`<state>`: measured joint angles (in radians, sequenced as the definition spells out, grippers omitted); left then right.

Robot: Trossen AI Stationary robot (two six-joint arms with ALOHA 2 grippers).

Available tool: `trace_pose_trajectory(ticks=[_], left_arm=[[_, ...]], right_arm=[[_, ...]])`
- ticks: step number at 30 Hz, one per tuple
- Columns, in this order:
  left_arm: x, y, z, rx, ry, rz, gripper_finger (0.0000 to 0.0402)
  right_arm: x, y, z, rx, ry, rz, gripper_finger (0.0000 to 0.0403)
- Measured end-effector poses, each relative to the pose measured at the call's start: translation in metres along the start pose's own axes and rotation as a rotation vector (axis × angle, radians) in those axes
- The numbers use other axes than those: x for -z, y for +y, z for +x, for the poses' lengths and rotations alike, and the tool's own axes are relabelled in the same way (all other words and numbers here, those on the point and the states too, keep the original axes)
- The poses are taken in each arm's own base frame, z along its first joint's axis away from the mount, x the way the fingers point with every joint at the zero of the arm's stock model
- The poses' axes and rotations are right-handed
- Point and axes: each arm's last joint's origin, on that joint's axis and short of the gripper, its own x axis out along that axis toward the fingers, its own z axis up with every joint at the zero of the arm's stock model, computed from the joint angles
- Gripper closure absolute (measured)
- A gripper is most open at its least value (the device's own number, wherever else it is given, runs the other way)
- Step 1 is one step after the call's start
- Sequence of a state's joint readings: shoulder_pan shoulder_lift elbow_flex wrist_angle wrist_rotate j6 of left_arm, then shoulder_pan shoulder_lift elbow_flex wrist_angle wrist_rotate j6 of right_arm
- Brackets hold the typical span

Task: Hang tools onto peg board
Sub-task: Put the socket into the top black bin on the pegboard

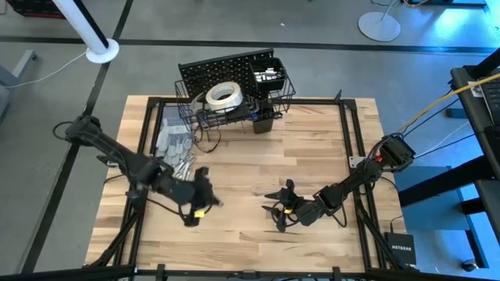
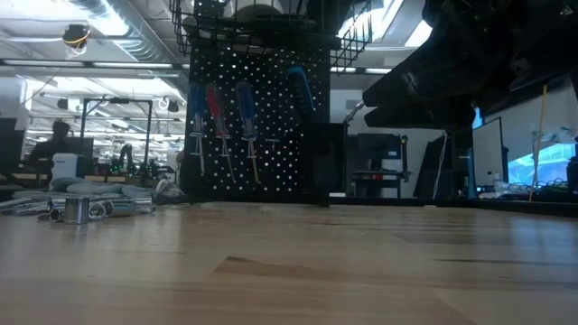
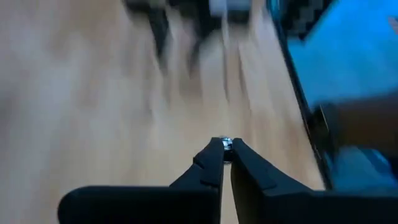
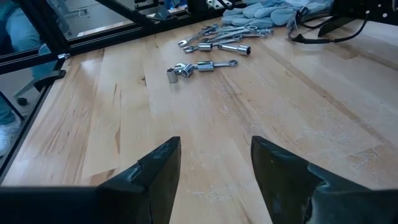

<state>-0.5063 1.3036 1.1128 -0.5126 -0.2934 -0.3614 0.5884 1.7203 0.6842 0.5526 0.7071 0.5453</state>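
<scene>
On the left side of the pale wooden table (image 1: 250, 168), the left gripper (image 1: 197, 204) hangs well above the boards. Its two dark fingers are pressed together on a small bright metal piece (image 3: 226, 144) that just peeks out at their tips; what kind of tool it is, I can't tell. I'd guess it is being carried away from the heap of silver metal wrenches and sockets (image 4: 211, 43), which lies on the wood beside the grey fabric gloves (image 1: 172, 142) near the table's left edge, ready to be picked one at a time.

At the far middle of the table stands the black perforated peg board (image 2: 257, 126). Red- and blue-handled screwdrivers (image 2: 221, 113) already hang on its face, and a white tape roll (image 1: 223, 95) sits in its black wire basket (image 1: 234, 101).

To the right, the right gripper (image 1: 283, 204) waits low over bare wood with its fingers well apart and nothing between them, seemingly kept clear of the left arm's path.
</scene>
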Motion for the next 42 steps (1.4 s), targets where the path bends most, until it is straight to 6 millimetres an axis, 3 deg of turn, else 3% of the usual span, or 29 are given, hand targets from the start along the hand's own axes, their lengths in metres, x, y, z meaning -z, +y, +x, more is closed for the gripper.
trace_pose_trajectory(ticks=[5,12,22,27,33,42], left_arm=[[-0.054,0.013,-0.029,-0.159,-0.205,0.158,0.0395],[-0.115,0.039,-0.069,-0.401,-0.492,0.283,0.0395],[-0.167,0.103,-0.109,-0.688,-0.717,0.216,0.0397],[-0.188,0.133,-0.103,-0.731,-0.739,0.217,0.0393],[-0.207,0.165,-0.078,-0.807,-0.669,0.222,0.0394],[-0.207,0.205,-0.048,-0.866,-0.578,0.154,0.0362]], right_arm=[[0.0,0.0,0.0,0.0,0.0,0.0,0.0204],[0.0,0.0,0.0,-0.001,0.0,0.001,0.0204],[0.0,0.0,0.0,-0.002,-0.002,0.003,0.0204],[0.0,0.0,0.0,-0.002,-0.002,0.003,0.0204],[0.0,0.0,0.0,-0.002,-0.003,0.003,0.0204],[0.0,0.0,0.0,-0.002,-0.002,0.002,0.0204]])
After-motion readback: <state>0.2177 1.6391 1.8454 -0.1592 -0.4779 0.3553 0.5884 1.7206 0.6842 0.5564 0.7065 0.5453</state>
